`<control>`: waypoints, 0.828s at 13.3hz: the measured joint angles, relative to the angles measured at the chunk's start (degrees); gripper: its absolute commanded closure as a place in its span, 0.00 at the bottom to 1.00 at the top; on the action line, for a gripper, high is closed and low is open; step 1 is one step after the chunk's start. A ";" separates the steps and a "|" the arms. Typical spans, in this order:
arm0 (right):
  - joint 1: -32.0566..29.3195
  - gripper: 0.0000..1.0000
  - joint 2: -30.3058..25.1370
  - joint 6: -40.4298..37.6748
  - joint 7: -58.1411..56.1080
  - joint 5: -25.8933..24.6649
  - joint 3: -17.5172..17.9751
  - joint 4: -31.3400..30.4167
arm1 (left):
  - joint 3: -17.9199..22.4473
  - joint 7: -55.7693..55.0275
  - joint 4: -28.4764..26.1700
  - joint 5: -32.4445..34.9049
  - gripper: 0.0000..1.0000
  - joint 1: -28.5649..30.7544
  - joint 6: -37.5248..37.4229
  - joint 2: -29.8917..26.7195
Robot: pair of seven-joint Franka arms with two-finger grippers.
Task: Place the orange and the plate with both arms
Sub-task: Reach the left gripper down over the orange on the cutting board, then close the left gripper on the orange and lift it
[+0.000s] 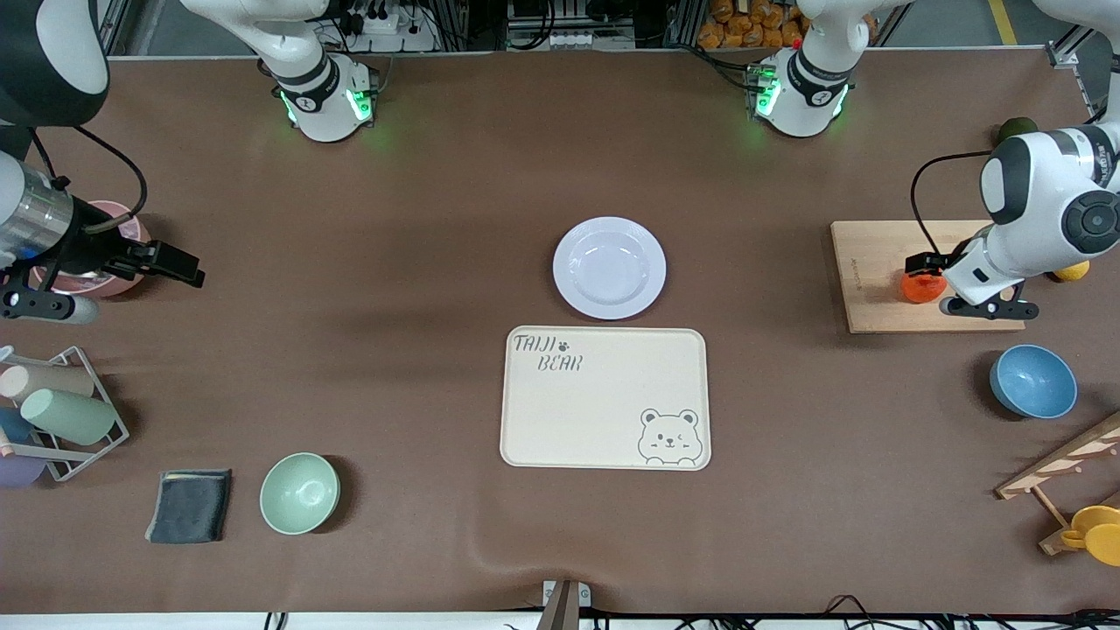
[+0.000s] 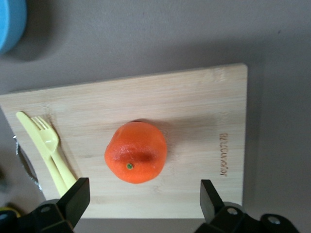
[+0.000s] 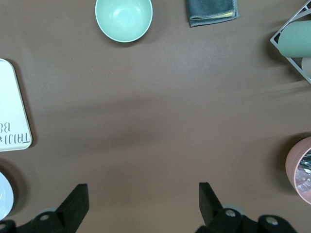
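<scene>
The orange [image 1: 921, 288] lies on a wooden cutting board [image 1: 884, 262] toward the left arm's end of the table. My left gripper [image 1: 990, 308] hangs over the board, open and empty. In the left wrist view the orange [image 2: 136, 152] sits just ahead of the open gripper [image 2: 144, 194], not between the fingers. The pale lavender plate [image 1: 609, 268] stands mid-table, next to the cream bear tray [image 1: 604, 398] and farther from the front camera. My right gripper [image 1: 157, 271] is open and empty [image 3: 143, 194] over the table by a pink bowl [image 1: 109, 282].
A yellow plastic fork and knife [image 2: 48, 145] lie on the board. A blue bowl [image 1: 1032, 381], a lemon [image 1: 1072, 271] and a dark green fruit [image 1: 1015, 129] lie around it. A green bowl [image 1: 299, 493], a grey cloth [image 1: 190, 505] and a cup rack [image 1: 61, 420] are toward the right arm's end.
</scene>
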 measured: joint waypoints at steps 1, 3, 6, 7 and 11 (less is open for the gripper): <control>0.06 0.00 0.01 0.00 0.00 0.07 0.05 -0.01 | 0.02 1.16 -1.18 0.30 0.00 0.98 1.69 0.21; 0.20 0.00 0.03 0.00 0.00 0.32 0.18 -0.07 | 0.05 2.82 -2.79 1.20 0.00 2.71 4.51 0.74; 0.26 0.00 0.09 -0.28 0.00 4.51 0.21 -0.69 | 0.05 3.11 -4.03 3.90 0.00 3.56 7.19 1.82; 0.26 0.00 0.15 -0.32 0.00 5.48 0.21 -1.04 | 0.05 3.11 -4.21 4.55 0.00 3.59 8.00 2.32; 0.26 0.00 0.20 -0.31 0.01 12.06 0.18 -4.05 | 0.04 3.11 -4.35 5.23 0.00 3.61 10.22 4.74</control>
